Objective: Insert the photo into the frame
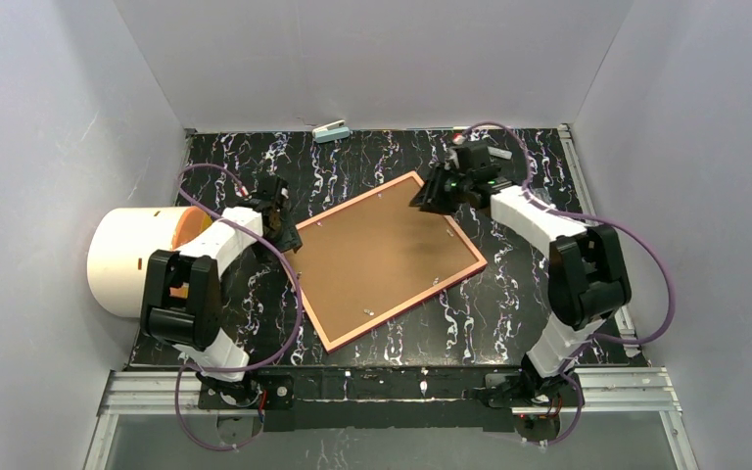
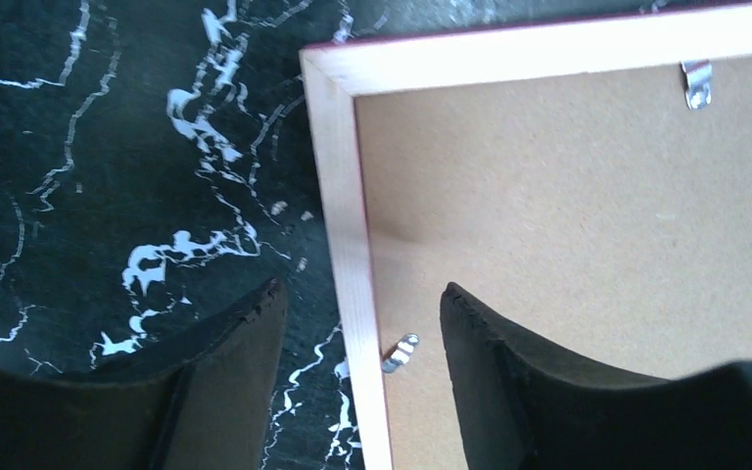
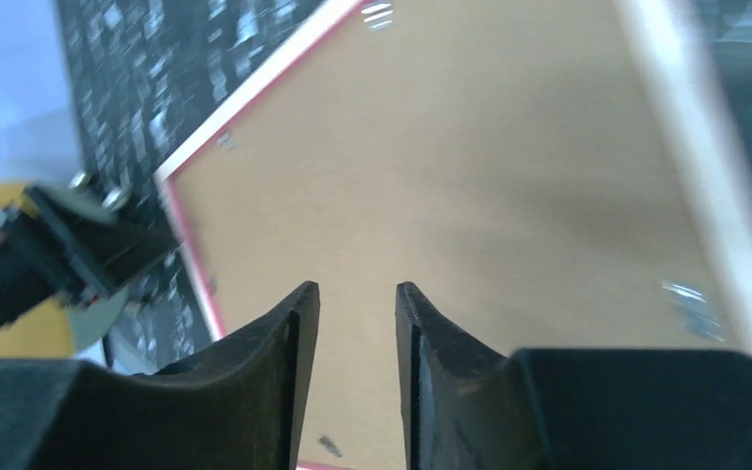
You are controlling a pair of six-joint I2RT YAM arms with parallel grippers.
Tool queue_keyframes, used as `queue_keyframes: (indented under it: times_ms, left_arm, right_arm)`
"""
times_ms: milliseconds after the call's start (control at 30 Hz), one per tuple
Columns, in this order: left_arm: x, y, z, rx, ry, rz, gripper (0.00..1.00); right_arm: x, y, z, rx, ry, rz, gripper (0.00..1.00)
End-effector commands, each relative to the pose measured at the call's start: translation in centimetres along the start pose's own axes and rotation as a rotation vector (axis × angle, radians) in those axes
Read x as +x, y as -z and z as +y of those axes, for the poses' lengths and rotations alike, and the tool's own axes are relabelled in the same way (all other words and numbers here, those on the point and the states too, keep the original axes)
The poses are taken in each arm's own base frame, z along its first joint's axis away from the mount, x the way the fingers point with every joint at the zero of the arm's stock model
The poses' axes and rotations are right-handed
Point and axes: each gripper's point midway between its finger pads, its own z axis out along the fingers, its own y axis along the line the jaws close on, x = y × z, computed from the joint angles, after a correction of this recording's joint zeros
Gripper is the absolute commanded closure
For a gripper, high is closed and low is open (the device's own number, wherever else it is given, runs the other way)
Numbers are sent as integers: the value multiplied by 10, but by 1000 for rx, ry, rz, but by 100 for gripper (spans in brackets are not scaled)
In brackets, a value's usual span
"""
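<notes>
The black counter carries the frame. It lies face down, turned diagonally between my two arms, with its pale wood back up. A brown board fills its recess. I cannot see the photo anywhere; perhaps it is under the board.

I judge the frame to be light and stiff but thin, so I would take it by a rail near a corner, not by the middle. The board looks thin and sits flat, so it is hard to get a finger under.

My left hand is released and holds nothing. Its fingers stand apart on both sides of the frame's rail, one over the counter and one over the board. My right hand is above the board with only a narrow gap between the fingers, and nothing in it. It is not clear whether either hand touches.

Small metal clips sit at the board's edge. The right wrist view is blurred.
</notes>
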Motion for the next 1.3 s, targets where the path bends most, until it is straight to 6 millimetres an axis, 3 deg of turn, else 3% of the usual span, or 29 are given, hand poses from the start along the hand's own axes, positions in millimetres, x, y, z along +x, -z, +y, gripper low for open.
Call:
queue_keyframes:
  times_ms: [0, 200, 367, 500, 733, 900, 1067, 1267]
  left_arm:
    - [-9, 4, 17, -33, 64, -31, 46]
    - [3, -12, 7, 53, 64, 59, 62]
    - [12, -18, 4, 99, 59, 91, 67]
    - [19, -21, 7, 98, 45, 106, 73]
    - [17, -15, 8, 121, 35, 77, 76]
    - [14, -10, 13, 112, 37, 47, 78]
    - [13, -4, 15, 118, 41, 26, 78]
    - [14, 0, 15, 129, 44, 20, 74]
  right_arm:
    - [34, -19, 94, -322, 131, 110, 62]
    - [93, -50, 160, -537, 213, 266, 76]
    - [136, -78, 185, -613, 262, 384, 76]
    - [165, -95, 195, -612, 291, 448, 74]
    - [209, -110, 213, -606, 403, 490, 84]
    - [234, -121, 215, -577, 434, 525, 88]
    - [248, -130, 212, -553, 436, 554, 90]
    - [249, -132, 205, -525, 428, 546, 89]
